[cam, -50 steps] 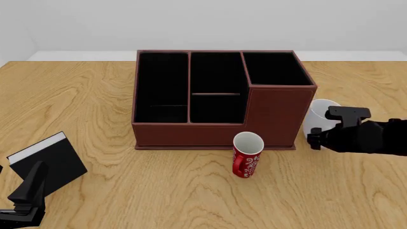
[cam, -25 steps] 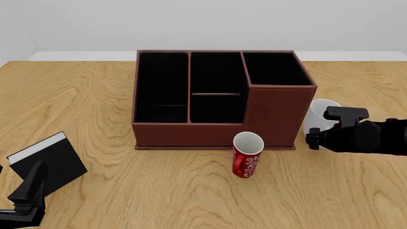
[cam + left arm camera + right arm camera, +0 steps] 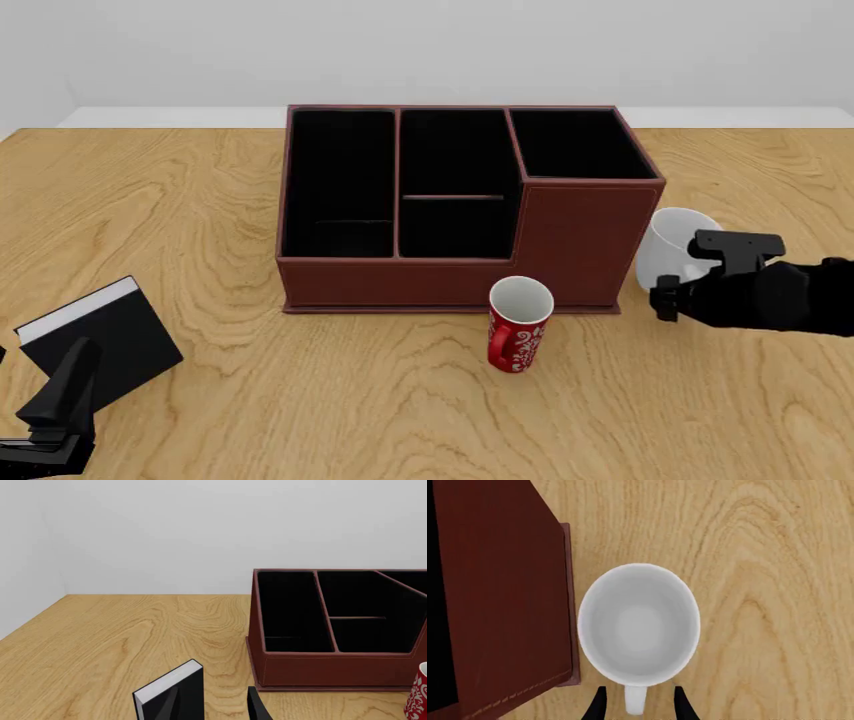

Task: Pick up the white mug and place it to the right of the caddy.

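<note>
The white mug [image 3: 671, 243] stands upright on the table just right of the caddy [image 3: 461, 270], close to its taller corner section. In the right wrist view the mug [image 3: 639, 625] is seen from above beside the caddy wall [image 3: 500, 605]. Its handle points back between my right gripper's fingers [image 3: 599, 706]. My right gripper [image 3: 674, 285] is open over the mug's near side, with its fingers astride the handle and not touching it. My left gripper [image 3: 54, 410] is open and empty at the front left, next to the black book [image 3: 100, 340].
A red mug with white swirls [image 3: 519, 325] stands in front of the caddy, left of the white mug. The left wrist view shows the book [image 3: 170, 692], the caddy [image 3: 320, 667] and the red mug's edge [image 3: 417, 695]. The table ends at a white wall behind the caddy.
My right gripper has drawn back slightly to the right and toward the table's near side. The mug has stayed beside the caddy. The left arm has not moved.
</note>
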{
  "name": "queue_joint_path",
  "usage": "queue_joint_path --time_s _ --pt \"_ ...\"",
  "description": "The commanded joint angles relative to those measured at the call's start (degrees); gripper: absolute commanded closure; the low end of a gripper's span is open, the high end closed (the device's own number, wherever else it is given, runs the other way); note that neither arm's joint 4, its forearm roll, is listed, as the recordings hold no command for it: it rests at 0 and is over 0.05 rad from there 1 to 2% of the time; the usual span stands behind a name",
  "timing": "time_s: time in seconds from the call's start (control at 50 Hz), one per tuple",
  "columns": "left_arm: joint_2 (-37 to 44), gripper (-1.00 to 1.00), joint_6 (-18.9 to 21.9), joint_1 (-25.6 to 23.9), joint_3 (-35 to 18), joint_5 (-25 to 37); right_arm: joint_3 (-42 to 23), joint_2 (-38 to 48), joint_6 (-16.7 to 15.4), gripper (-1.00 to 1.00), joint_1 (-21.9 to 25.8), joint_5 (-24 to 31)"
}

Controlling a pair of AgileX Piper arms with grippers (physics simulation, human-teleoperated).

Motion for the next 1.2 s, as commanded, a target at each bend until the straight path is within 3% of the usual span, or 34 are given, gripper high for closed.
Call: queue_joint_path --time_s 0.02,0.36,0.52,0.9,1.2 --pt "0.00 -1.00 0.00 0.00 0.00 0.00 0.81 -0.52 0.00 -1.00 0.35 -0.24" --pt "0.00 -1.00 0.00 0.00 0.00 0.00 2.78 -5.97 -1.34 -1.00 -0.22 1.60" --pt "0.00 -1.00 0.00 0.00 0.00 0.00 4.12 -8.52 -3.67 -1.00 -2.48 2.20" --pt "0.00 -1.00 0.00 0.00 0.00 0.00 4.15 -12.67 -2.65 -1.00 0.49 4.43" --pt "0.00 -1.00 0.00 0.00 0.00 0.00 4.37 -17.61 -3.45 -1.00 -0.45 7.08"
